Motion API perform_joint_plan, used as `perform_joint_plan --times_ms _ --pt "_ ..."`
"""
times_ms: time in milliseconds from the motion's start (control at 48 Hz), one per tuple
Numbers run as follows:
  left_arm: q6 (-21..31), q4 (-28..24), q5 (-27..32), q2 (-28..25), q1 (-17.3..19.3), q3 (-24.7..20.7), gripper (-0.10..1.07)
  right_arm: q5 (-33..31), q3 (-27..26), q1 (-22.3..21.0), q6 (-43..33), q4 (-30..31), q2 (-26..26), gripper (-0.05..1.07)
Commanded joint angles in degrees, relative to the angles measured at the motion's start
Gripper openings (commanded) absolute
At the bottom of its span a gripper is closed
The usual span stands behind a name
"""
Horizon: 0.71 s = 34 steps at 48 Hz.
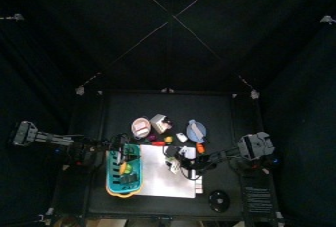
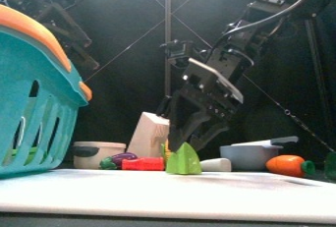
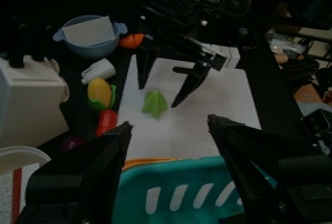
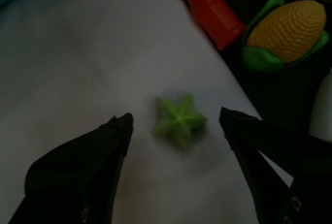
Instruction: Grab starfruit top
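The starfruit [image 4: 181,119], a small yellow-green star-shaped piece, lies on the white mat [image 4: 78,63]. My right gripper [image 4: 174,116] hangs just above it, open, with one jaw on either side and nothing touching it. In the front view the starfruit [image 2: 183,159] stands on the mat below the right gripper [image 2: 195,138]. The left wrist view shows the starfruit [image 3: 155,104] under the right gripper [image 3: 159,87]. My left gripper [image 3: 176,165] is open and empty above the rim of the teal basket [image 3: 195,194].
A toy corn cob [image 4: 288,29] and a red piece [image 4: 215,10] lie close beyond the starfruit. A grey-blue pot [image 3: 88,36], a white carton [image 3: 26,97] and an orange carrot [image 2: 286,165] stand around the mat. The teal basket [image 2: 39,113] fills the table's left.
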<state>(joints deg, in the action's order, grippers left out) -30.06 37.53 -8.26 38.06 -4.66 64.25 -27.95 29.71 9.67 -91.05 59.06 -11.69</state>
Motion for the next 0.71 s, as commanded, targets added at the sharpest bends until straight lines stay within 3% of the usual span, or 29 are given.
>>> perform_joint_plan --times_ms 0,375,688 --pt "0.0 -0.09 -0.26 0.0 -0.09 -1.32 0.97 0.09 -1.23 -0.88 0.09 0.44 0.18 1.0" --pt "0.0 0.0 -0.26 0.0 -0.09 -1.32 0.97 1.76 -1.32 -1.49 0.09 0.26 -2.02 0.98" --pt "0.0 0.0 -0.26 0.0 -0.09 -1.32 0.97 2.11 -1.32 -1.49 0.0 0.44 -2.02 0.79"
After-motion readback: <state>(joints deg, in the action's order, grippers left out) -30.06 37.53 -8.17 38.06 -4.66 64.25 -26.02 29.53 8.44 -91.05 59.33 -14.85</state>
